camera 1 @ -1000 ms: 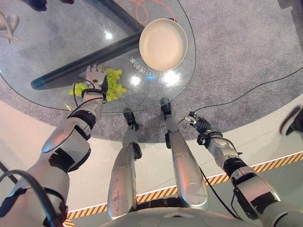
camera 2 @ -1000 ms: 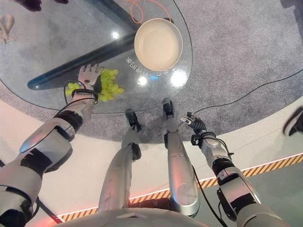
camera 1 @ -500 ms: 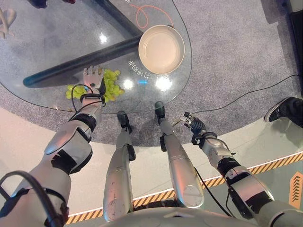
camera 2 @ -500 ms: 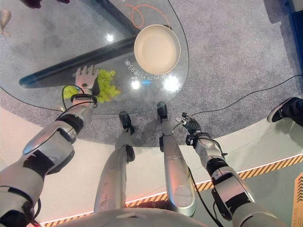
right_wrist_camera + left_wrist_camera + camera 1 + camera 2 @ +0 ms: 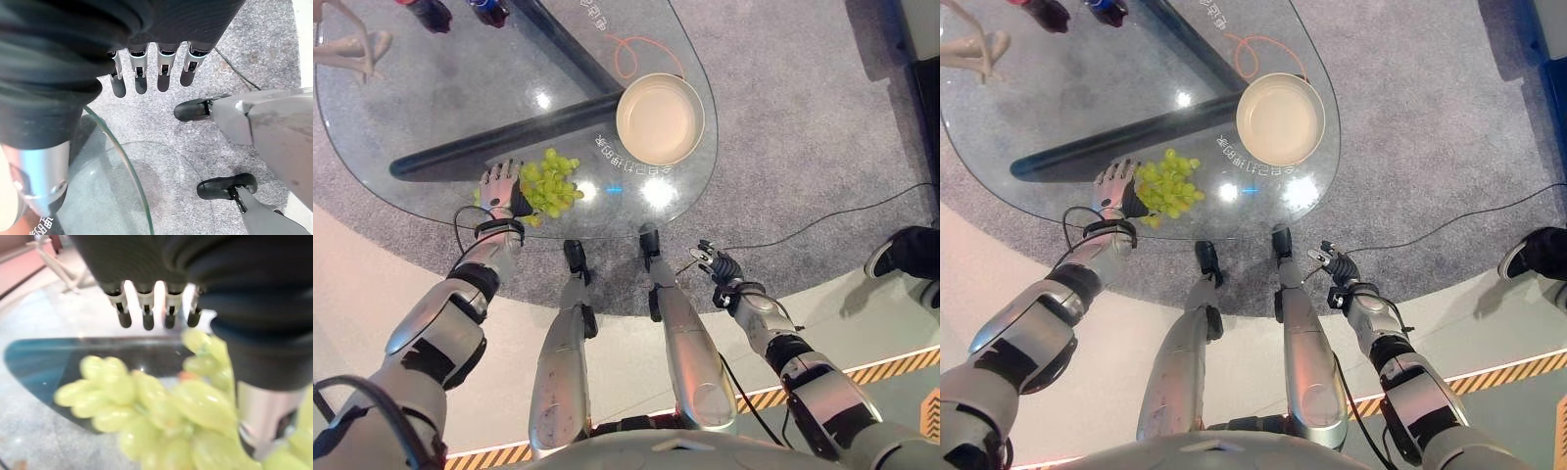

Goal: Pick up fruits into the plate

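Lying lengthwise toward the plate (image 5: 660, 119), grapes (image 5: 549, 184) are touching the left hand (image 5: 499, 188), fingers straight; right hand (image 5: 720, 268) is hanging relaxed.

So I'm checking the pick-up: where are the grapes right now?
The grapes lie on the glass table near its front edge, right beside the open left hand, with the plate farther off toward the robot's right.

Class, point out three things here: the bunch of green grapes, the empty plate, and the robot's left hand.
green grapes (image 5: 551, 183): left eye view, middle of the bunch.
plate (image 5: 660, 119): left eye view, bare inner surface.
left hand (image 5: 498, 188): left eye view, back of the hand beside the grapes.
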